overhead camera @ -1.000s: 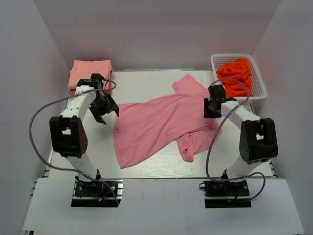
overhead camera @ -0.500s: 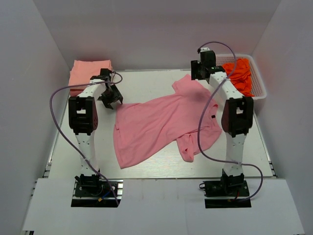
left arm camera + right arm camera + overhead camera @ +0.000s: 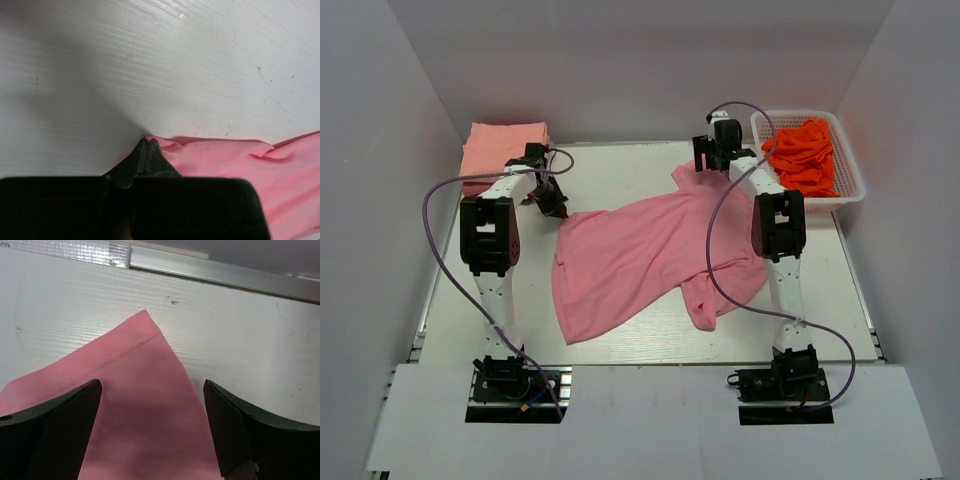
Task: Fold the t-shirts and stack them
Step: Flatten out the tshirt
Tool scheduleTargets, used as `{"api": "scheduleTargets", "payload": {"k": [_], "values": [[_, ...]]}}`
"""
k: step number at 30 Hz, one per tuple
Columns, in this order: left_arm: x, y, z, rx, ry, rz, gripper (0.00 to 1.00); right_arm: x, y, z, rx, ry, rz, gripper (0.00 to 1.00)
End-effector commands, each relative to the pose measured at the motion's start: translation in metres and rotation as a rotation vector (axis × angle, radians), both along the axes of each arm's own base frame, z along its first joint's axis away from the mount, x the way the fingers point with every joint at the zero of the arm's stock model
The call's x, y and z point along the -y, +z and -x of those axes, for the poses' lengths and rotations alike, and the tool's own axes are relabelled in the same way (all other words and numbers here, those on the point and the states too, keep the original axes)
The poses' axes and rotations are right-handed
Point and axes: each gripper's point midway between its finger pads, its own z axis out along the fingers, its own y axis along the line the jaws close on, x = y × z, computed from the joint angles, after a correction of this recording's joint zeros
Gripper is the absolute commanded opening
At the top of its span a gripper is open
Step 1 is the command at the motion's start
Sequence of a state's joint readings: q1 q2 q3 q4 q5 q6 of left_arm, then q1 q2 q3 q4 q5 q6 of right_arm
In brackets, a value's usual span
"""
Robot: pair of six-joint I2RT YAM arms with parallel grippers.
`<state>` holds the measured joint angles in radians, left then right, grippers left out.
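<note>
The pink shirt [image 3: 650, 255] lay spread across the middle of the table [image 3: 620, 170]. The left gripper [image 3: 147, 142] pinched its left corner, fingers pressed together on the cloth. Farther back, the right gripper [image 3: 152, 385] hung with fingers spread over the shirt's far corner. Beyond sat folded peach shirts [image 3: 505, 148] and orange shirts [image 3: 802, 155] in a basket [image 3: 795, 114].

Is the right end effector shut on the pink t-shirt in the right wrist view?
No, the right end effector is open, its fingers spread wide above the pink t-shirt.

White lattice basket [image 3: 851, 170], white table [image 3: 620, 165]
</note>
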<state>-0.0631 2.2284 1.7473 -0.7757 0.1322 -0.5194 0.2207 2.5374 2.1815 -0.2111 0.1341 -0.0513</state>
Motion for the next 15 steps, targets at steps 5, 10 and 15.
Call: {"api": "scheduleTargets", "payload": {"k": [5, 10, 15], "values": [[0.006, 0.071, -0.022, 0.186, -0.024, 0.011, 0.0, -0.009, 0.009, -0.023, 0.091, 0.034, -0.054, 0.89], [-0.001, 0.147, -0.054, 0.421, -0.013, 0.0, 0.0, -0.006, -0.008, -0.015, 0.036, 0.035, -0.064, 0.67], [-0.01, 0.217, -0.056, 0.607, 0.012, -0.035, 0.0, 0.0, -0.011, -0.012, 0.023, 0.018, -0.07, 0.09]]}}
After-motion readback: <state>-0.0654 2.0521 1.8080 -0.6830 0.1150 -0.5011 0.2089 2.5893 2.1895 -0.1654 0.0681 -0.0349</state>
